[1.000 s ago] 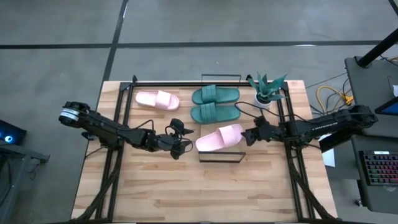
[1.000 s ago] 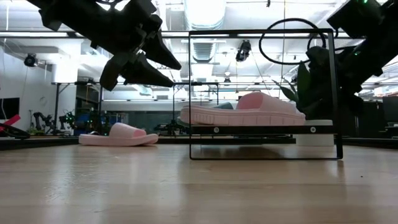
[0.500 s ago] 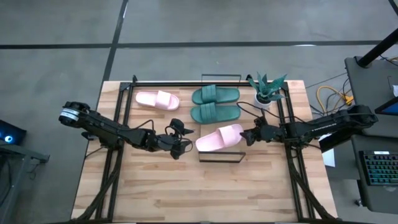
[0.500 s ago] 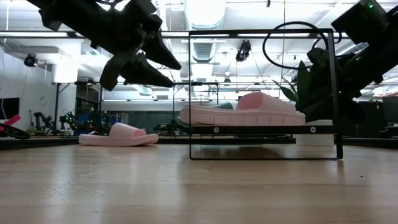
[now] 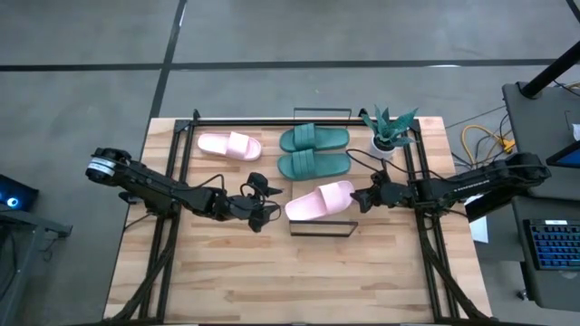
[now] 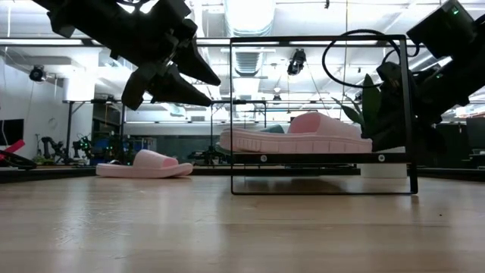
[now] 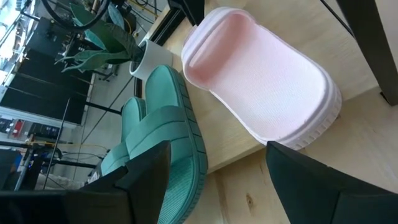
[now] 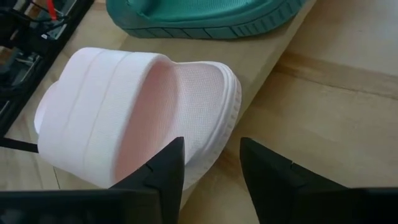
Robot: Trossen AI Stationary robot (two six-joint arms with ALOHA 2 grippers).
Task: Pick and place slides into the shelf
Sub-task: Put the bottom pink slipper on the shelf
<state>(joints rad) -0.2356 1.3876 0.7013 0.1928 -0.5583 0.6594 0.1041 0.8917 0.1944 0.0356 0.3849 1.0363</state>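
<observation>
The shelf (image 5: 337, 215) stands mid-table, a light plank in a black wire frame (image 6: 318, 158). One pink slide (image 5: 319, 200) lies sole-down on its near part, and two teal slides (image 5: 314, 139) (image 5: 313, 165) lie behind it. The other pink slide (image 5: 229, 145) rests on the table at far left. My left gripper (image 5: 265, 201) hovers open just left of the shelf, above the table (image 6: 214, 91). My right gripper (image 5: 362, 197) is open at the right end of the pink slide on the shelf (image 8: 155, 106). Its fingers stand on either side of that end.
A potted plant (image 5: 388, 131) stands at the table's far right corner, close behind my right arm. Black frame rails run along the left and right sides of the table. Bare wood (image 5: 272, 272) stretches along the near half.
In the low view my right arm has edged slightly down toward the shelf. The pink slide on the shelf has stayed where it was.
</observation>
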